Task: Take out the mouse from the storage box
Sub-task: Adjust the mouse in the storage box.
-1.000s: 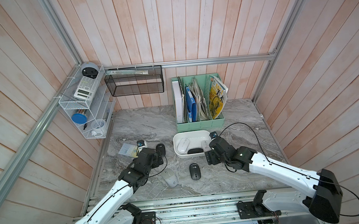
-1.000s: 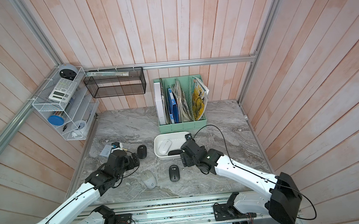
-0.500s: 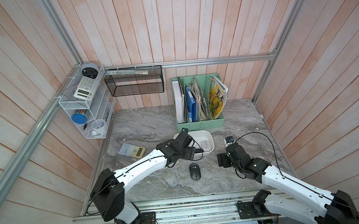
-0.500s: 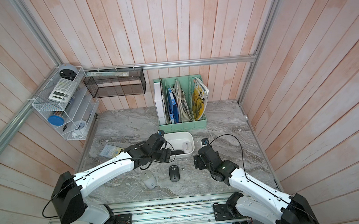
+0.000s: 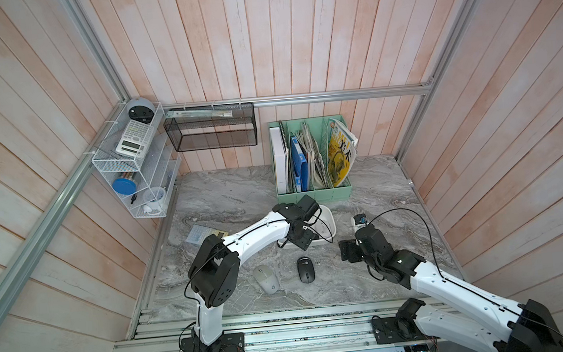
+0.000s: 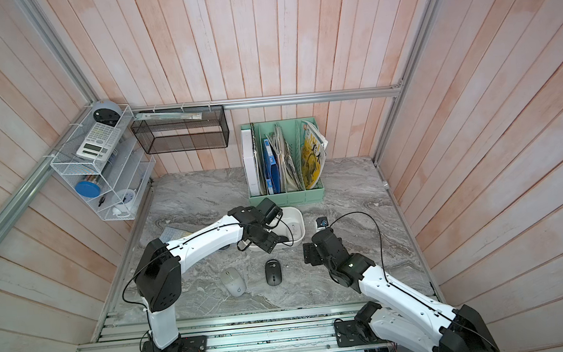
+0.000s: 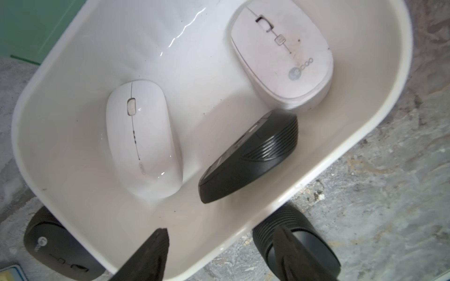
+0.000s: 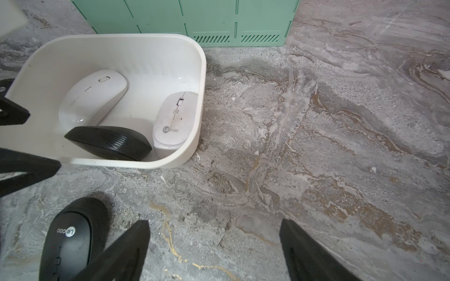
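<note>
**Left arm takes over at the box**

My left gripper point(image 7: 219, 233) stands part open astride the box's near wall, one finger point(image 7: 151, 253) inside and the other outside, holding nothing. A second ago it was spread wider, off to the left by the left black mouse point(image 7: 56, 250). It has since swung across, and its jaws are narrowing. My right gripper point(image 8: 214, 223), which hung at the box's right end then, has drawn back to the near right. It hangs wide open and empty over bare table point(image 8: 316, 121).

I read this as a handover: the left arm makes the next pick. Closing here would pinch the wall, not a mouse, so I judge the inside finger must go farther in.

Just beyond that finger the tilted mouse point(image 7: 250, 160) lies on its side in the box point(image 7: 60, 150), against the square white mouse point(image 7: 282, 51) at the right end. The long white mouse point(image 7: 143, 146) lies to its left. So three are still in. A grey mouse point(image 5: 266, 278) and the near black mouse point(image 5: 305, 269) lie out on the table.

In both top views my wrist covers the box's left half and my fingertips. In the left wrist view the fingers are cut by the frame edge, and the outer one merges with the dark mouse beneath it. I cannot tell whether they touch, nor whether either pad meets the wall.
</note>
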